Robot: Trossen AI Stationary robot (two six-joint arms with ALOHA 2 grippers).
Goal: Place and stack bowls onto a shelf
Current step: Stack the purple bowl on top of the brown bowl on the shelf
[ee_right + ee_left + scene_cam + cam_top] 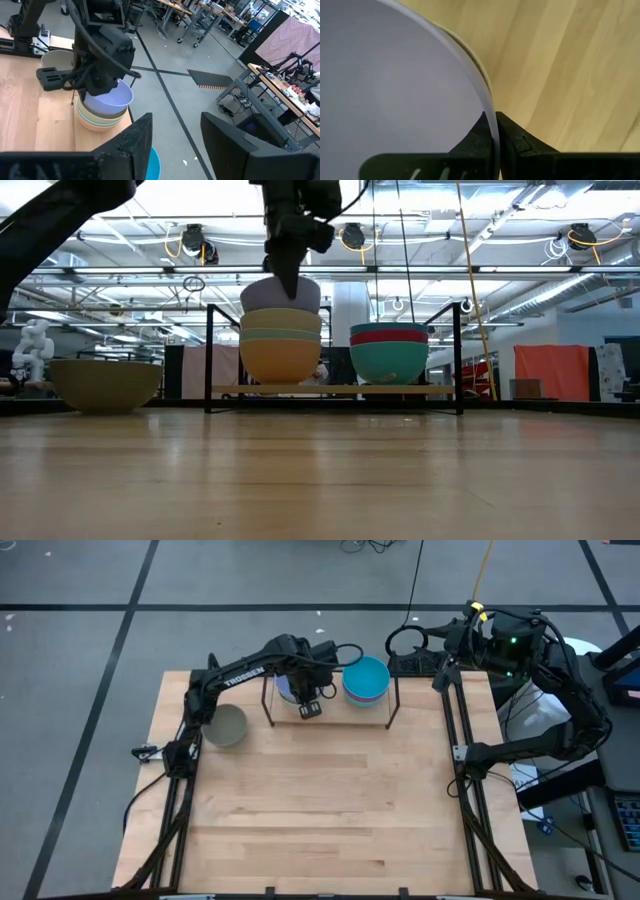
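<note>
The lavender bowl (281, 293) is pinched at its rim by the left gripper (495, 131) atop the shelf (330, 390) stack at eleven o'clock, while the right gripper (175, 137) is held open at two o'clock

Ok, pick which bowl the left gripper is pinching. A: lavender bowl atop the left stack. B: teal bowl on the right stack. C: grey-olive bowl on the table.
A: the left gripper is shut on the rim of the lavender bowl, atop the left stack on the shelf.
</note>
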